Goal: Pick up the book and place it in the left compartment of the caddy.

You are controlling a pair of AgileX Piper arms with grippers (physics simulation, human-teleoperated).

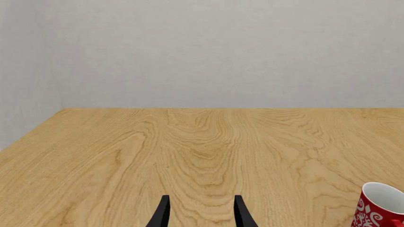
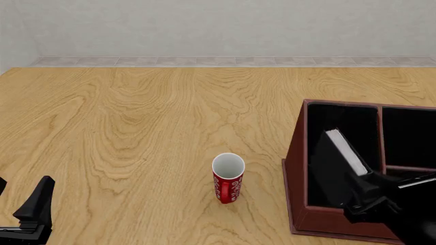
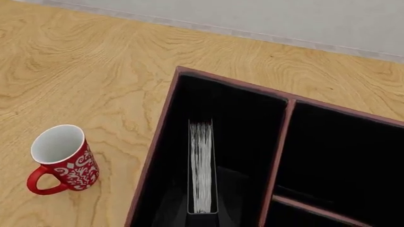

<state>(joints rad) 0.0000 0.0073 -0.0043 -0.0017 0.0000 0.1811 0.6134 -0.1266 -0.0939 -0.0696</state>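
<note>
Left gripper (image 2: 30,212) low at near-left table corner, fingers parted, holding nothing. Wood-grain table (image 2: 136,127) light oak, bare across middle; pale grey wall (image 2: 218,25) behind, tiled strip at far edge. Red mug (image 2: 228,178) upright mid-table, just left of caddy (image 2: 297,199). Book (image 2: 344,150) tilted inside left compartment (image 2: 340,122), white page edge up. Right gripper (image 2: 371,191) clamped on book's near end.
</note>
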